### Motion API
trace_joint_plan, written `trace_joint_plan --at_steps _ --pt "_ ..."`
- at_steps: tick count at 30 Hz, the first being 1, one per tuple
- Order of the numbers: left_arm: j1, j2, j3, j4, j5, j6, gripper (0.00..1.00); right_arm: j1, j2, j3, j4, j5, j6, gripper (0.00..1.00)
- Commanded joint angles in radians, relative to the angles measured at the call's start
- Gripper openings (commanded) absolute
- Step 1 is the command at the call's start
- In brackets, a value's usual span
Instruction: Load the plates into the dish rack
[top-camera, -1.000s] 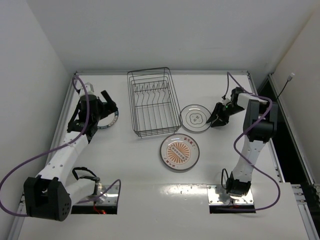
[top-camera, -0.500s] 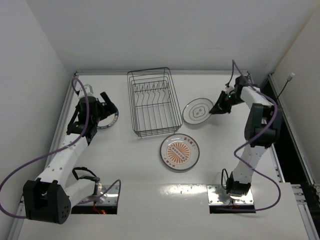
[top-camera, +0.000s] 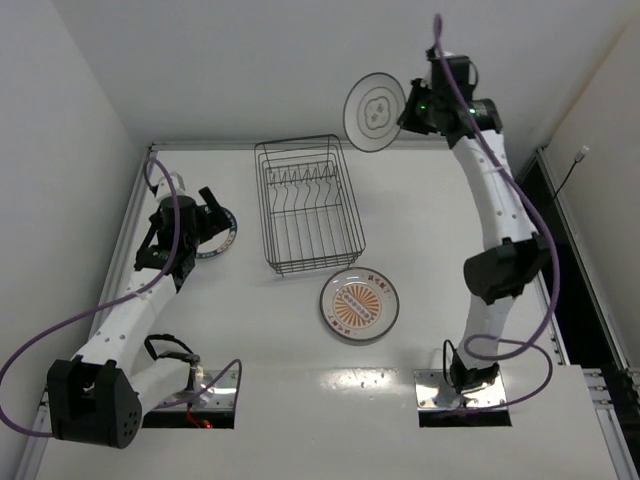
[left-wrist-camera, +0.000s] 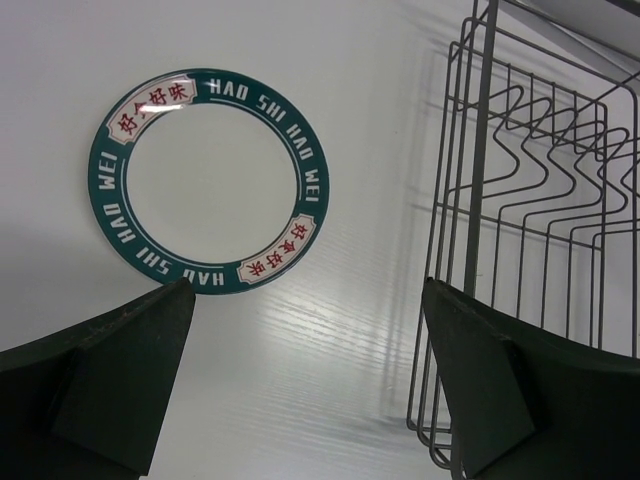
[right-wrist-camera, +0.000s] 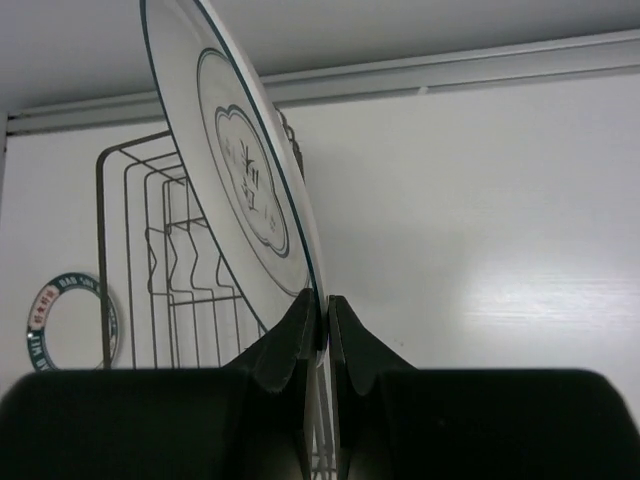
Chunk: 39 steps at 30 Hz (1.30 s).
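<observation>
My right gripper (top-camera: 410, 112) is shut on the rim of the white plate with the grey rim (top-camera: 374, 112) and holds it on edge, high above the table, behind and to the right of the dish rack (top-camera: 305, 203). In the right wrist view the plate (right-wrist-camera: 235, 180) stands nearly vertical between my closed fingers (right-wrist-camera: 300, 325), with the rack (right-wrist-camera: 190, 270) below it. The orange patterned plate (top-camera: 359, 304) lies flat in front of the rack. The teal ring plate (top-camera: 222, 240) lies left of the rack, under my open left gripper (top-camera: 205, 222); it shows in the left wrist view (left-wrist-camera: 208, 180) beside the rack (left-wrist-camera: 530, 230).
White walls close the table at the back and left. A raised rail (top-camera: 420, 146) runs along the back edge. Two metal base plates (top-camera: 465, 390) sit at the near edge. Purple cables (top-camera: 60, 330) trail from both arms.
My right arm has lifted the grey-rimmed plate off the table, tilted it upright and carried it up and back to the left. The left arm has barely moved.
</observation>
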Motion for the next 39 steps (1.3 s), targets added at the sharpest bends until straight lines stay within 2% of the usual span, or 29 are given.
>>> trace_joint_plan --at_steps 1,7,12,17,19,26,39 --pt "-0.007 0.007 -0.001 0.027 -0.036 -0.005 0.97 0.073 0.163 0.124 -0.079 0.157 -0.005 0.0" --pt "-0.007 0.017 0.008 0.027 -0.058 0.015 0.97 0.151 0.236 0.136 -0.036 0.256 -0.005 0.0" --pt "-0.018 0.026 0.027 0.016 -0.09 0.047 0.97 0.18 0.311 0.123 -0.026 0.254 -0.005 0.0" --pt "-0.027 0.047 0.048 0.016 -0.09 0.096 0.98 0.227 0.367 0.163 -0.026 0.355 -0.024 0.0" --pt "-0.027 0.047 0.048 0.016 -0.101 0.096 0.98 0.263 0.376 0.175 -0.026 0.428 -0.038 0.0" --pt "-0.027 0.036 0.039 0.007 -0.121 0.105 0.99 0.312 0.395 0.217 -0.077 0.541 -0.06 0.0" --pt "-0.027 0.036 0.059 0.007 -0.13 0.114 0.99 0.312 0.339 0.219 -0.088 0.553 -0.041 0.0"
